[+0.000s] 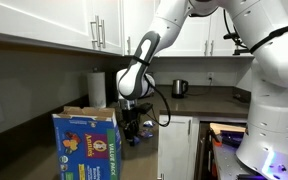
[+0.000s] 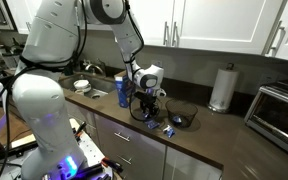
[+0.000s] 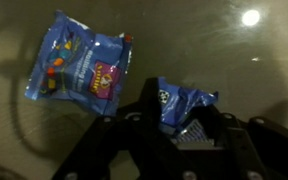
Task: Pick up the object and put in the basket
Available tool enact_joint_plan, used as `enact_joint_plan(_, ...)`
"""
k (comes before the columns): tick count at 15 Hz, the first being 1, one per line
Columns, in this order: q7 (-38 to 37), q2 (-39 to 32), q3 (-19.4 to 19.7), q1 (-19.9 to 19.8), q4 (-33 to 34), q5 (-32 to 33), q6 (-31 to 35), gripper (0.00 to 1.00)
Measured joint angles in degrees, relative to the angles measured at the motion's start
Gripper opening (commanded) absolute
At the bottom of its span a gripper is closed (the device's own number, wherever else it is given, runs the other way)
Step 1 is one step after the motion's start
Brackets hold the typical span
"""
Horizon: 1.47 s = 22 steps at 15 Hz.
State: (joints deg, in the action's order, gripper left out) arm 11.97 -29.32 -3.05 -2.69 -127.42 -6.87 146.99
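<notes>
My gripper (image 3: 179, 130) hangs low over the dark counter, and it also shows in both exterior views (image 2: 144, 110) (image 1: 132, 125). In the wrist view a small crumpled blue snack packet (image 3: 184, 105) sits between the two dark fingers, which are still closing around it. A larger blue snack packet (image 3: 79, 70) lies flat on the counter up and to the left of it. A dark wire basket (image 2: 182, 121) stands on the counter just beside the gripper. A blue packet (image 2: 169, 130) lies in front of the basket.
A blue box (image 2: 122, 91) stands next to the arm. A paper towel roll (image 2: 221, 88) and a toaster oven (image 2: 279, 115) are further along the counter. The blue cardboard box (image 1: 87, 145) blocks the foreground. A kettle (image 1: 180, 88) stands at the back.
</notes>
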Motion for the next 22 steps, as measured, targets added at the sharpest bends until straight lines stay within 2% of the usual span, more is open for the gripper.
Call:
enact_joint_plan(2,0.0,0.15,-0.44,0.09,-0.02,0.04,0.0,0.05)
enact_joint_plan(4,0.0,0.39,-0.64,0.3,-0.08,0.16,-0.07,0.08)
enact_joint_plan(7,-0.01,1.37,-0.14,0.29,-0.06,1.38,-0.44,0.07)
enact_joint_plan(15,-0.07,10.07,5.9,-0.23,0.82,8.76,-5.95,0.07)
enact_joint_plan(22,-0.19,14.1,7.85,-0.35,1.85,10.08,-7.51,0.07)
